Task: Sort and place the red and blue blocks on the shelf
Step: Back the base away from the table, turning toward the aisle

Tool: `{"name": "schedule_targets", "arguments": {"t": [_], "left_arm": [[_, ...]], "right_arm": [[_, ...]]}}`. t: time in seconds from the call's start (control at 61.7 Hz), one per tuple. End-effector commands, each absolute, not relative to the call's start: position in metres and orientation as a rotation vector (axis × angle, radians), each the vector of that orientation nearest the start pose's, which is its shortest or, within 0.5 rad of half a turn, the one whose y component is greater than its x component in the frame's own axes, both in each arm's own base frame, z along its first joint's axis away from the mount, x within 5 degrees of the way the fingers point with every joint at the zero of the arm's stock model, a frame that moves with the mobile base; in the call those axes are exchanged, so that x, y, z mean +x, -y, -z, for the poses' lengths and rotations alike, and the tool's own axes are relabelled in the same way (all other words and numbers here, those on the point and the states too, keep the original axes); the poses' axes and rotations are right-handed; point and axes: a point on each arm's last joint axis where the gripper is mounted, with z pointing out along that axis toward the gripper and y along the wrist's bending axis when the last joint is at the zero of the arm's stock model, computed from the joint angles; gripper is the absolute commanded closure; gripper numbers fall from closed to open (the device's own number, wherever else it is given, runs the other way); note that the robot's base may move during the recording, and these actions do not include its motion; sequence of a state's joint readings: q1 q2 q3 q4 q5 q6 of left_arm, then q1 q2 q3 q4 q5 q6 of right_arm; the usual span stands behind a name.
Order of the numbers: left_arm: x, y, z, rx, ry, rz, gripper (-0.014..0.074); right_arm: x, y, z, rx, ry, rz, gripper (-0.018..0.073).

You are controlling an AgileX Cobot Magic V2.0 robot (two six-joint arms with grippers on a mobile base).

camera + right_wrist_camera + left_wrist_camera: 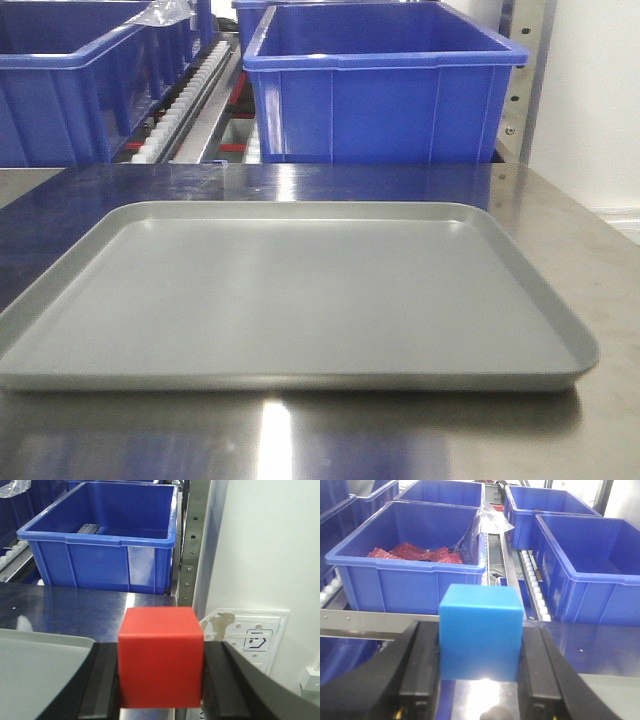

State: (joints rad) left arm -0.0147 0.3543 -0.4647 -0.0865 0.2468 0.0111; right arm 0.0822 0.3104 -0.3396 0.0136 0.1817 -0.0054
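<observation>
Blue block [481, 632] gripped, red block [161, 657] gripped

No legible text; only an unreadable embossed mark [135, 551] on the blue bin [95, 560]

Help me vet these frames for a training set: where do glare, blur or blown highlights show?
Exterior front view: a bright vertical glare streak on the steel table in front of the tray, and the image is slightly soft. Left wrist view: a glare patch on the table below the blue block. Right wrist view: the white wall is nearly blown out; the red block is strongly saturated.
</observation>
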Motion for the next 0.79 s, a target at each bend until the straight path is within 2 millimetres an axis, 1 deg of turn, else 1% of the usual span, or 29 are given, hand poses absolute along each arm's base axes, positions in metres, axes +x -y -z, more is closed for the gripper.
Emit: {"name": "schedule_targets", "arguments": {"t": [0.0,0.778], "left_arm": [[0.0824,0.0024,-0.3411,-0.045,-1.509,0.092,0.0472],[0.0826,0.0024,-0.3410,-0.045,-1.510,0.092,0.0472]], "right_arm": [[0.0791,-0.0061,-0.3082,-0.062,-1.523,-0.058,0.0438],[0.0791,-0.0061,-0.3082,-0.062,-1.523,-0.058,0.0438]]}}
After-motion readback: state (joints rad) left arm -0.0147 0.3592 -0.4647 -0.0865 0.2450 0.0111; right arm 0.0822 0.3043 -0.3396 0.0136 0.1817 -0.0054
